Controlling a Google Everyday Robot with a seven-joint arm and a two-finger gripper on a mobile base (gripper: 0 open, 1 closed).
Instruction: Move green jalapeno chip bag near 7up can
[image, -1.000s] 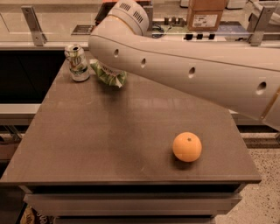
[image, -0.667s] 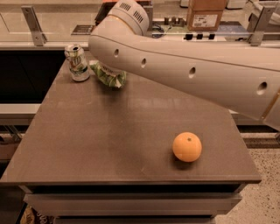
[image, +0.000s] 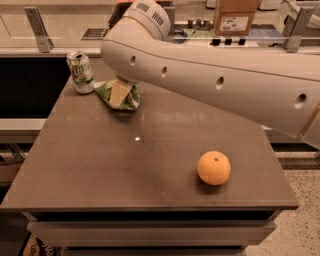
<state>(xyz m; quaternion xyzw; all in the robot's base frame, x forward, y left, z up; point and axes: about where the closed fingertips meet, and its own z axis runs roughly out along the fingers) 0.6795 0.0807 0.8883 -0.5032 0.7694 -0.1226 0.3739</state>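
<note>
Gripper (image: 121, 86) sits at the far left of the counter (image: 100, 170), tucked under the big white arm (image: 215, 75) and right down on the green chip bag (image: 107, 93). The arm hides most of it, so I cannot tell whether it is clamping the bag or has let go. The bag lies crumpled on the counter just beside the soda can (image: 81, 73), on the can's right, its left tip touching the can. The can stands upright near the back left corner. An orange (image: 214, 168) rests well apart, toward the front right.

The bag looks light, soft and crinkly, likely slick foil that gives under pressure. A pinch across a bunched fold or the top edge should hold better than the puffed middle, and a hard squeeze would crush the chips. The can bears a green logo on white, probably the 7up mark, though no letters read clearly. A cardboard box (image: 235, 15) behind the counter carries a white label whose print is illegible.
</note>
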